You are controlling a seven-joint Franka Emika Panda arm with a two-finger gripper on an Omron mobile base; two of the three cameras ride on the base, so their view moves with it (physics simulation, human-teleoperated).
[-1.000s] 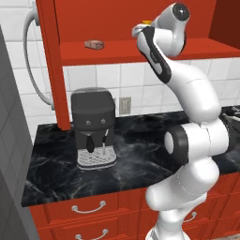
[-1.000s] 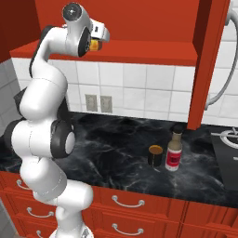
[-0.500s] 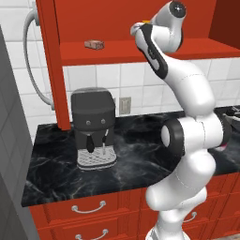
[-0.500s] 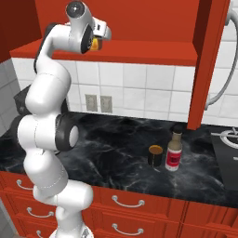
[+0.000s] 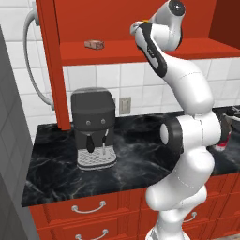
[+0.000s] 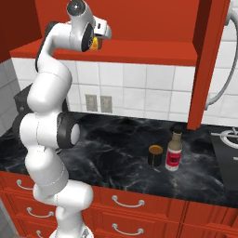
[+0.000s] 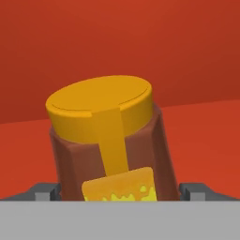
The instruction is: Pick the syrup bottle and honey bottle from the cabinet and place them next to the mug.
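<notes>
A: Looking at the cabinet [image 5: 112, 49] shelf, left to right: a small flat brown item [image 5: 94, 44] sits toward the left end, then the end effector [image 6: 98, 38] up at the front edge with the honey bottle [image 7: 110, 145] right between its fingers [image 7: 43, 191].

B: Clamped on it? Looks like it tbh, the fingertips sit against both sides.

A: Down on the desk [image 6: 116, 148], the mug [image 6: 155, 155] stands just beside the syrup bottle [image 6: 174, 148], toward the right end.
</notes>
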